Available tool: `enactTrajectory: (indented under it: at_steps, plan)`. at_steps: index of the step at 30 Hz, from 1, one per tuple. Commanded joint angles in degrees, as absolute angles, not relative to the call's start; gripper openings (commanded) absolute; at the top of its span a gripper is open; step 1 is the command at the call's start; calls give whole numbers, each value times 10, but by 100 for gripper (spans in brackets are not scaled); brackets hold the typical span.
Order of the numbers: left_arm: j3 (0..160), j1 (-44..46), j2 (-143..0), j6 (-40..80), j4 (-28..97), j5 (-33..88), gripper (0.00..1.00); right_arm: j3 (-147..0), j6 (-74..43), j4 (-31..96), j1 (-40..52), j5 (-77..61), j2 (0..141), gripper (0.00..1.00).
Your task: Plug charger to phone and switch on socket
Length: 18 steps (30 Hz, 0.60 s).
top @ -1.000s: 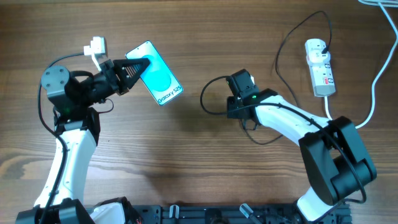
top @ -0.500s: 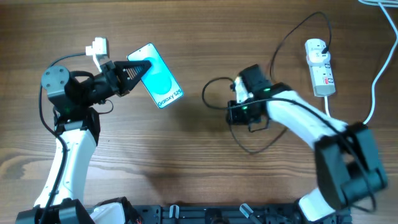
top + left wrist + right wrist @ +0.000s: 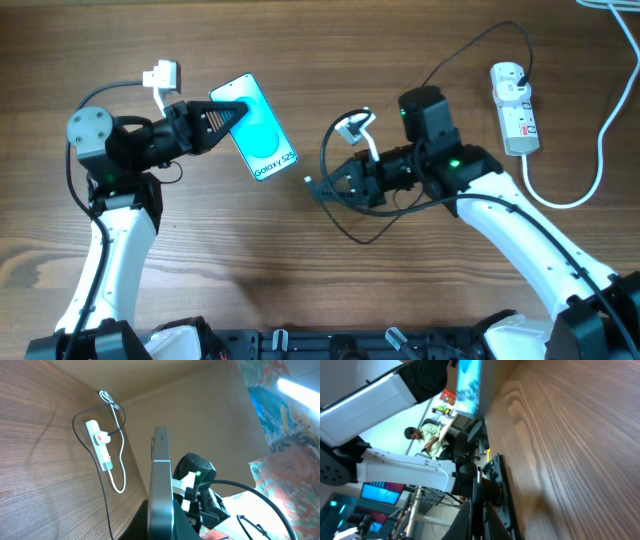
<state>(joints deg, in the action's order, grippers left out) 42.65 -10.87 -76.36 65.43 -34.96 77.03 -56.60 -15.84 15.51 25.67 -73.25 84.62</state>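
My left gripper [image 3: 222,115] is shut on the phone [image 3: 258,128], a turquoise-screened "Galaxy" handset held tilted above the table at upper left; in the left wrist view it shows edge-on [image 3: 161,485]. My right gripper [image 3: 325,186] is shut on the charger's black plug tip [image 3: 312,182], which points left toward the phone's lower end with a gap between them. In the right wrist view the plug [image 3: 478,491] sits between the fingers, with the phone [image 3: 469,382] far ahead. The black cable [image 3: 455,60] runs to the white socket [image 3: 514,108] at upper right.
The socket's thick white cord [image 3: 600,140] loops along the right edge. The black cable loops on the wood under my right arm [image 3: 370,232]. The socket also shows in the left wrist view [image 3: 100,445]. Black rails line the table's front edge [image 3: 330,345].
My right gripper has swung left and turned toward the phone, carrying the plug tip. The phone in my left gripper has shifted slightly right and down.
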Motion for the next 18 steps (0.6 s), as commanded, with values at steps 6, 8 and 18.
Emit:
enactTrajectory:
  at_steps: [6,8,18]
  plan:
    - [430,-106,-761,648,-354,765,4,-566,-326,59,287,-731,859,4]
    - [430,-106,-761,648,-354,765,4,-566,-348,31,298,-730,868,4]
    - [430,-106,-761,648,-354,765,4,-566,-436,-74,307,-742,898,4]
